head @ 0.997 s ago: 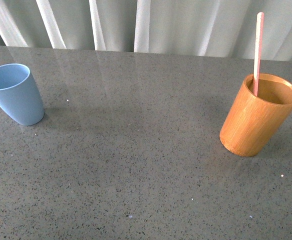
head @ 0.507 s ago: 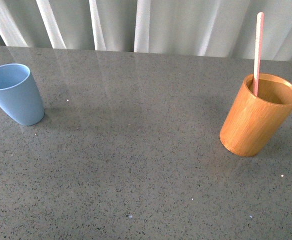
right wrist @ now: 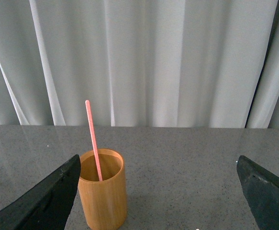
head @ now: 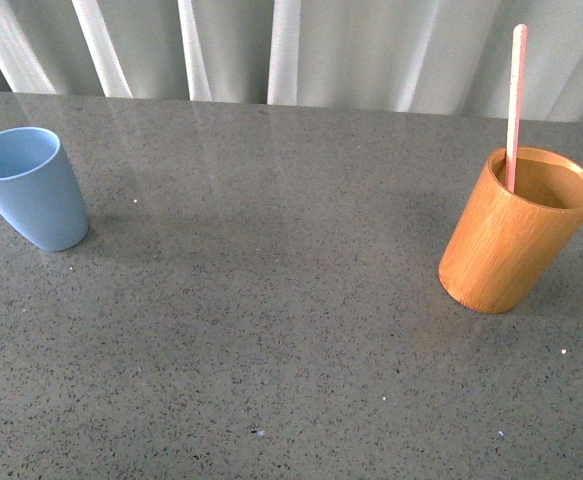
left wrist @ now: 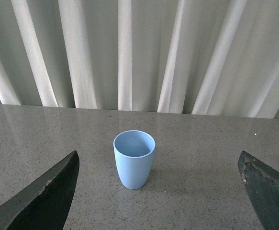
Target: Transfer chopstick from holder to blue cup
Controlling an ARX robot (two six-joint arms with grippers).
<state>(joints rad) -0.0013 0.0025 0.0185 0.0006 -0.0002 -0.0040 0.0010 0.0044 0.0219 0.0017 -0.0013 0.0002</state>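
Observation:
The orange-brown wooden holder [head: 516, 230] stands at the right of the grey table, and a pale pink chopstick [head: 515, 100] rises from it, leaning on its rim. The light blue cup [head: 29, 186] stands empty at the far left. Neither arm shows in the front view. In the left wrist view the blue cup [left wrist: 134, 158] sits ahead of my open left gripper [left wrist: 158, 191], well apart from its dark fingers [left wrist: 48, 199]. In the right wrist view the holder [right wrist: 103, 189] and chopstick [right wrist: 93, 139] stand ahead, near one finger of my open right gripper [right wrist: 158, 191].
The speckled grey tabletop [head: 271, 330] stretches between cup and holder. A pleated white curtain [head: 291, 45] hangs along the table's far edge.

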